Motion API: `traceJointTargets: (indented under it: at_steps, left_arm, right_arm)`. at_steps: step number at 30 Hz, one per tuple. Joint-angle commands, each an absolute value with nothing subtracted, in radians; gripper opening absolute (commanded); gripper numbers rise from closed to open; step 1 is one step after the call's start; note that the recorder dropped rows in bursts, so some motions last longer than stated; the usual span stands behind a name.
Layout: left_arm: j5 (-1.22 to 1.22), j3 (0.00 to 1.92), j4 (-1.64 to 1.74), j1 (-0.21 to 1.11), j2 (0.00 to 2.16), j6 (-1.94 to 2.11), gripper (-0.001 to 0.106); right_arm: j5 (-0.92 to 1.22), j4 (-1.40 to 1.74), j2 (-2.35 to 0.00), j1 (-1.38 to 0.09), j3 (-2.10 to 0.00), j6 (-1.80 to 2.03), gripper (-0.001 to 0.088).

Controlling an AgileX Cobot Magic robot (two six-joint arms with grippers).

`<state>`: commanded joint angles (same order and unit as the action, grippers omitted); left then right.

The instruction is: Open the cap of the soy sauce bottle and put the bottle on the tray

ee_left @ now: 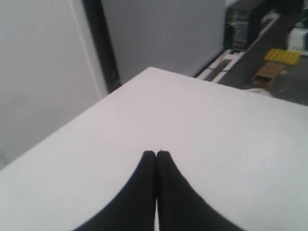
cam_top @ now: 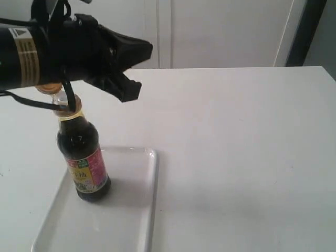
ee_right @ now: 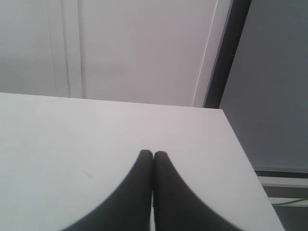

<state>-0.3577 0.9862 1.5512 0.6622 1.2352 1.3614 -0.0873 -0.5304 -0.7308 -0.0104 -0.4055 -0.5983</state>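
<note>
the soy sauce bottle [cam_top: 84, 160] stands upright on the tray [cam_top: 131, 210], toward the tray's left side, its pink, yellow and green label facing the exterior camera. at its top the cap [cam_top: 48, 87] sits flipped back off the collar, partly hidden behind the black arm, with the pale spout just visible beneath it. the tray lies at the near left of the white table [cam_top: 236, 147].

the left gripper [cam_top: 137, 68] hangs above and just right of the bottle's neck, apart from it; in the left wrist view its fingers [ee_left: 147, 166] are pressed together on nothing. the right gripper [ee_right: 153, 155] shows only in its own wrist view, fingers likewise pressed together over bare table.
</note>
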Motion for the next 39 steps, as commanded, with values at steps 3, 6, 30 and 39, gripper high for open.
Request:
traceJointTargets:
  at_steps: [3,6,30,39]
  left_arm:
    - [-0.327,1.04,1.667,0.662,1.235,1.361,0.0]
    - [-0.221,1.092,1.728,0.662,1.235,1.361,0.0]
    - [0.794,1.123,0.463,0.66,1.216,0.336,0.0]
    - [0.821,1.044,0.402,0.66,0.985,0.321,0.0]
  right_arm:
    - [-0.092,-0.53,-0.731,-0.01,-0.405,-0.598,0.0]
    - [-0.092,-0.53,-0.731,-0.01,-0.405,-0.598,0.0]
    - [-0.012,-0.518,-0.753,-0.01,-0.437,-0.676,0.0]
    - [0.676,-0.107,-0.757,0.013,-0.596,-0.284,0.0]
